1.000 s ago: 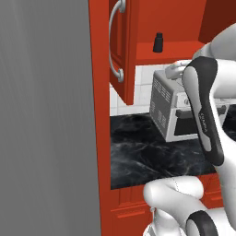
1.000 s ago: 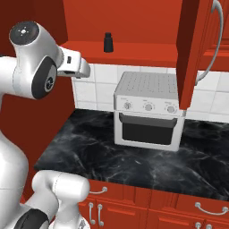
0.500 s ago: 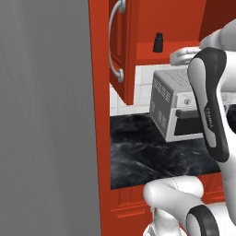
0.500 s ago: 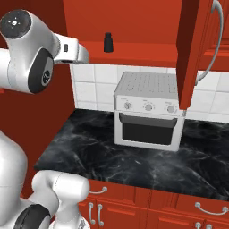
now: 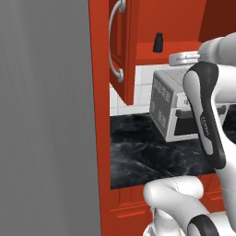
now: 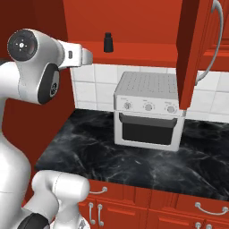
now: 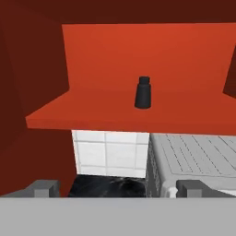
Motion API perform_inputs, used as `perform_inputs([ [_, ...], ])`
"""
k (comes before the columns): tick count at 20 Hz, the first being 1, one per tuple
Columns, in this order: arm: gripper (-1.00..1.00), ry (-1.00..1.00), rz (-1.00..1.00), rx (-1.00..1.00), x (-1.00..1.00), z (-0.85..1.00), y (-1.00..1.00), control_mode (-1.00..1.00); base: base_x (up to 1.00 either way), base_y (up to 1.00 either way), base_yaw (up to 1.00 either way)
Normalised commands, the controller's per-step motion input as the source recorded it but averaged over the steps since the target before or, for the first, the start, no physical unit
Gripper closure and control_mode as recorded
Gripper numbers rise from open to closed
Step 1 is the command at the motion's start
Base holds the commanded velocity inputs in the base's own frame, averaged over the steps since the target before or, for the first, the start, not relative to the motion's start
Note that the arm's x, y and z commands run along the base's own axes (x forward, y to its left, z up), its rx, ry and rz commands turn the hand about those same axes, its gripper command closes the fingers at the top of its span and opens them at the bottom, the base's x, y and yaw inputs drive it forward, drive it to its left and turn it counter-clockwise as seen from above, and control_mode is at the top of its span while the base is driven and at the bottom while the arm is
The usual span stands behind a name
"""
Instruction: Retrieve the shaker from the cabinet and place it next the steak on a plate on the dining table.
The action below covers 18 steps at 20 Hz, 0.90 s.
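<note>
You are facing a black, white-veined marble counter [image 6: 134, 161] backed by white wall tiles [image 6: 94, 87], with red drawer fronts [image 6: 147, 208] below it. A boxy light-grey toaster oven [image 6: 150, 114] with three knobs and a dark window stands on the counter. Above it the red cabinet [image 7: 152, 50] is open, its door [image 5: 120, 46] swung out with the long curved silver handle [image 5: 113, 41] facing you. The shaker [image 7: 143, 92], a small black cylinder with a narrower top, stands upright on the smooth red shelf, alone near its middle. A flat grey panel [image 5: 46, 120] blocks the left of the left base view, and the arm covers part of the oven there. Your gripper [image 7: 117, 188] sits slightly above shelf level, well short of the shaker, jaws spread wide and empty.
</note>
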Motion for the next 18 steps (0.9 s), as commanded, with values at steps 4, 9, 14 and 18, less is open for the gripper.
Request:
perform_inputs([
  [4,-1.0,0.02,0.0,0.02,0.25,0.1,-0.14,-1.0,0.0,0.0,0.0],
  [9,-1.0,0.0,0.0,0.0,0.31,0.0,-0.12,-1.0,0.0,0.0,0.0],
  [14,-1.0,0.0,0.0,0.0,0.35,0.0,-0.08,-1.0,0.0,0.0,0.0],
  [18,-1.0,0.01,0.0,0.0,0.39,0.0,-0.07,-1.0,0.0,0.0,0.0],
])
